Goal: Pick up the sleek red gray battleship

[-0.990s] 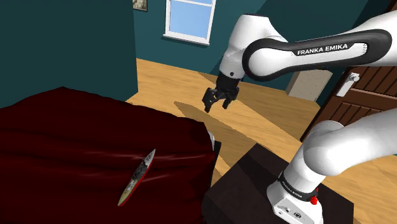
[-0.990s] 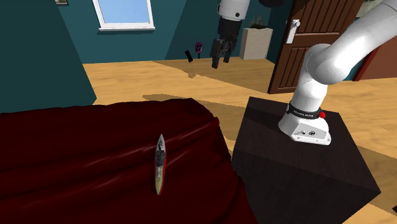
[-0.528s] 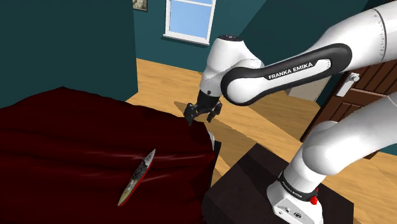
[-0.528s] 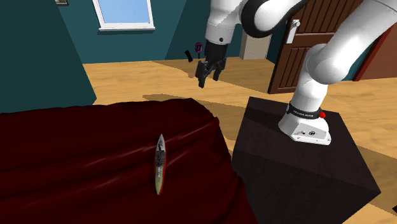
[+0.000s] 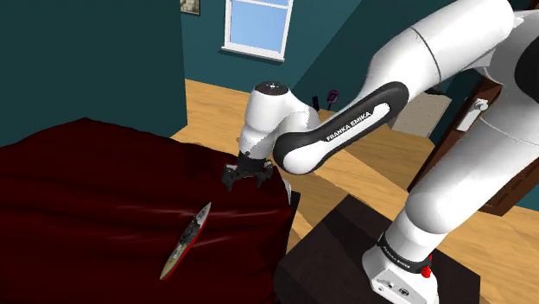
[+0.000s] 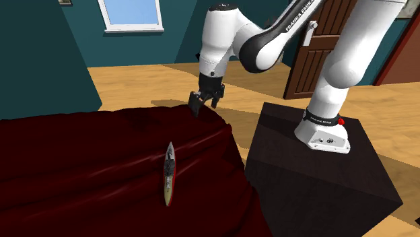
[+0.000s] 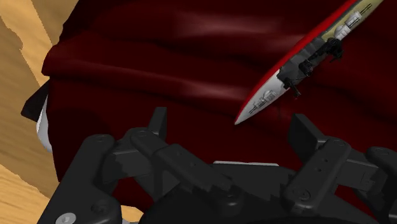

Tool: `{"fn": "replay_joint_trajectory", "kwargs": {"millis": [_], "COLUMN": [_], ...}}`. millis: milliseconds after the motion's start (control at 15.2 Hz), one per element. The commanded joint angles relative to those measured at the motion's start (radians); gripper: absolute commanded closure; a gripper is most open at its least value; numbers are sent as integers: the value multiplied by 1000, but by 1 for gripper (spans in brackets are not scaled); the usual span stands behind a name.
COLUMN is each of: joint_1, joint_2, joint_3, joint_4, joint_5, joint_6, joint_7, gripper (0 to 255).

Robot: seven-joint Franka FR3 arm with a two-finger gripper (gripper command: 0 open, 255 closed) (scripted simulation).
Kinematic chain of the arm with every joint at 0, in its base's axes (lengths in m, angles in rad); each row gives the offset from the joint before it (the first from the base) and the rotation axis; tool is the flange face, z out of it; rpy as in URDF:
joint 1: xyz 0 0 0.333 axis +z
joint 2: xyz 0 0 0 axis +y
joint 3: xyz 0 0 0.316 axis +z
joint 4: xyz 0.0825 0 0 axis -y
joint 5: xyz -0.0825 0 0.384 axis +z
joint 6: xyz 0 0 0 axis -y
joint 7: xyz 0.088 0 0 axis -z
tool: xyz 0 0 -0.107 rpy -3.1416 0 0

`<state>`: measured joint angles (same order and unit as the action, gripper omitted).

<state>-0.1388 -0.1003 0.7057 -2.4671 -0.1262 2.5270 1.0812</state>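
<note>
slim red-and-grey model battleship flat on dark-red cloth, ahead of black claw | claw released, spread so I can straddle it

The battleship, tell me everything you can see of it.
The battleship is a slim model, pointed at both ends, with a red hull, a light grey deck and small dark turrets and superstructure along the middle. It lies lengthwise on the dark red cloth, which is the only thing touching it. The open gripper hovers beyond one pointed end, clear of it.
</note>
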Motion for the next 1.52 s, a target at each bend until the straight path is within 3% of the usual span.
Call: {"fn": "replay_joint_trajectory", "kwargs": {"millis": [0, 132, 264, 528, 990, 1452], "joint_1": [-26, -6, 49, 175, 350, 388], "joint_2": [119, 234, 339, 520, 801, 885], "joint_3": [41, 30, -13, -113, -238, -281], "joint_4": [51, 112, 180, 327, 622, 671], "joint_5": [-162, -321, -447, -606, -723, -768], "joint_6": [27, 27, 17, -8, -60, -29], "joint_7": [171, 325, 452, 626, 786, 827], "gripper": [0, 0, 0, 0, 0, 0]}}
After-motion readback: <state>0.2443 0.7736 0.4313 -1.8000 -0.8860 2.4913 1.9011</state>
